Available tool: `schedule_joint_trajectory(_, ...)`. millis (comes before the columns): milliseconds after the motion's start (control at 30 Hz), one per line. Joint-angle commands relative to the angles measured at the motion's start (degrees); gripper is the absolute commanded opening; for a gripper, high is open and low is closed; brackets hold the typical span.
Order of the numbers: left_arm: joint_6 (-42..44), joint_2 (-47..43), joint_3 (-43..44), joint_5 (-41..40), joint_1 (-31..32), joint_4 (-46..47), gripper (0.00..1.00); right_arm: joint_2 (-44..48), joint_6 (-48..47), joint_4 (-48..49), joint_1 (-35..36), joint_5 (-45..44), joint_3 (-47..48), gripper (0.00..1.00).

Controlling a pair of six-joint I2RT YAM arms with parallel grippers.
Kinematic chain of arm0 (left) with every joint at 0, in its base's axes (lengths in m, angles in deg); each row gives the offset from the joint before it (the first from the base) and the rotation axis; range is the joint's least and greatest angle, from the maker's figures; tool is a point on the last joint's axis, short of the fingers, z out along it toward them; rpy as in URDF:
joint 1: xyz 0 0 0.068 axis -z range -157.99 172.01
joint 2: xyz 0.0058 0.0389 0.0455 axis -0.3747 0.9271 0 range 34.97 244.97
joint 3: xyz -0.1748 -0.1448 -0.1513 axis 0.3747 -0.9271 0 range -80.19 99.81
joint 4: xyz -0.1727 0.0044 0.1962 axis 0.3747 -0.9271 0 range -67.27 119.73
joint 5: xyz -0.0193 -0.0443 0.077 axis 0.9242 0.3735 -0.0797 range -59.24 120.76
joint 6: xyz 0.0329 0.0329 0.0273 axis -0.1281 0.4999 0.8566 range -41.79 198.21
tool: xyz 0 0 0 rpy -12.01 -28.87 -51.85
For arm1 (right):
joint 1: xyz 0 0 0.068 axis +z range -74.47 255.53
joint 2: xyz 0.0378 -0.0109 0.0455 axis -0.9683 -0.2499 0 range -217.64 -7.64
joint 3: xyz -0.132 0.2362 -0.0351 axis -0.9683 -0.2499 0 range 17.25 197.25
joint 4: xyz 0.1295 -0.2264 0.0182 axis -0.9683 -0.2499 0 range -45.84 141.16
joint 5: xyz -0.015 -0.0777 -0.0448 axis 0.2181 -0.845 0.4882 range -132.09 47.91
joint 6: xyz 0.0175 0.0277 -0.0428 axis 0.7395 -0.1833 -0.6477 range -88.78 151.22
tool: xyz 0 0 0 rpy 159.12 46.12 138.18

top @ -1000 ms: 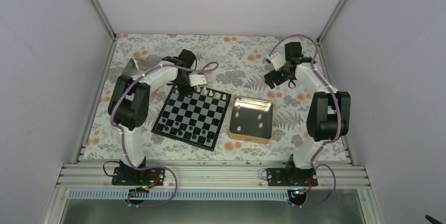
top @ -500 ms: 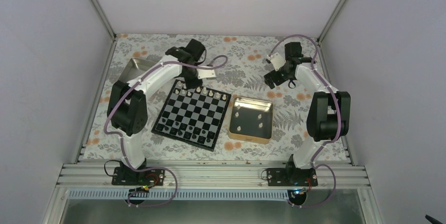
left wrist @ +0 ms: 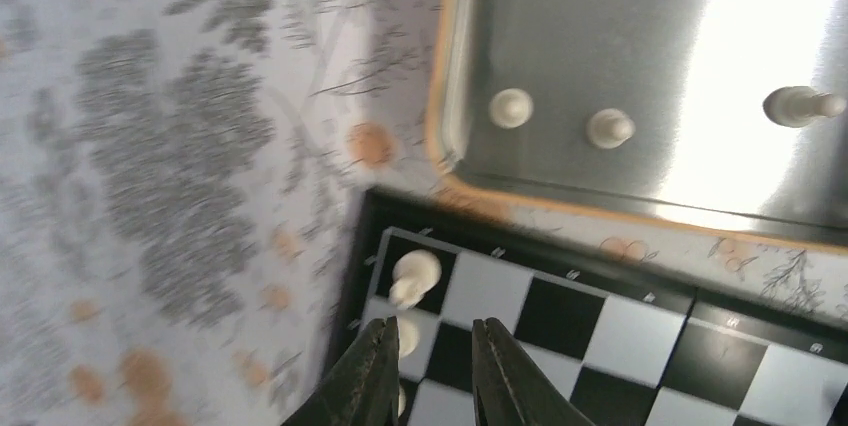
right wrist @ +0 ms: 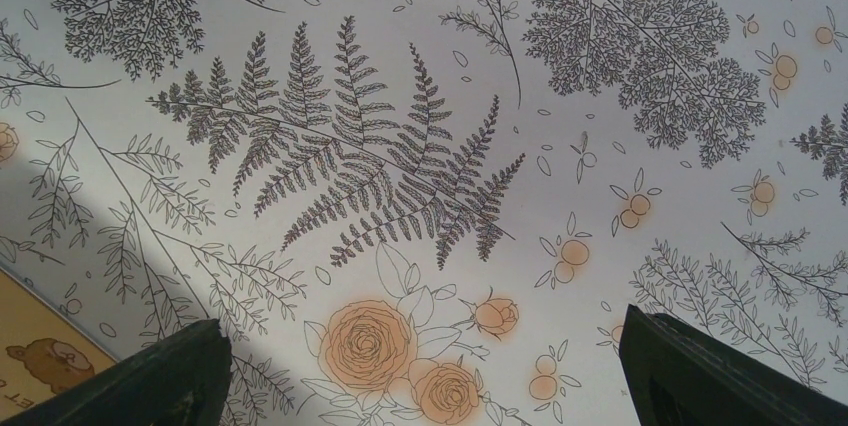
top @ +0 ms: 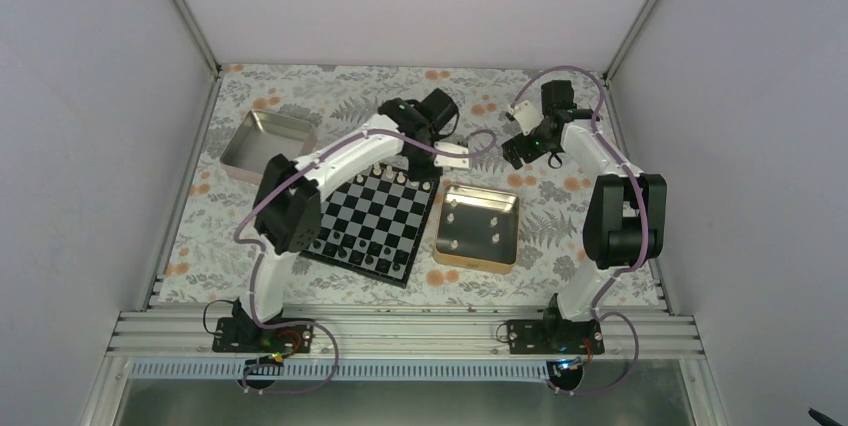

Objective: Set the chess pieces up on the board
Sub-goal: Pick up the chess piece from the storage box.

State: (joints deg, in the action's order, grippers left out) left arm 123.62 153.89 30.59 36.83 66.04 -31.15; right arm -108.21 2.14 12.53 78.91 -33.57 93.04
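Chess piece [left wrist: 415,274] just beyond left jaws (apart).

The board [top: 372,228], flat and square with glossy black and pale grey squares inside a black border, lies slightly askew. Tiny cream chess pieces [top: 400,177] stand in a row along its far edge, one piece [left wrist: 415,271] upright on a black corner square. Five more seem to sit in the gold tin [top: 476,261] just beside it, all standing upright.
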Motion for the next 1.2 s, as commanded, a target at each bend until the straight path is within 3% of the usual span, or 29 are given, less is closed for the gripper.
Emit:
schedule_joint_trajectory(0,-1.04,3.28,1.24,3.65,3.64,-1.21,0.20,-0.54,-0.71,-0.19,0.50,1.15,-0.62,1.00)
schedule_joint_trajectory(333,-1.48,6.65,-1.08,6.63,8.10,0.85,0.20,-1.33,-0.87,-0.34,0.49,1.18,-0.67,1.00)
schedule_joint_trajectory(1167,-1.64,11.73,-5.23,3.43,9.45,5.81,0.21,-1.20,-0.99,-0.83,0.53,1.59,-0.66,1.00)
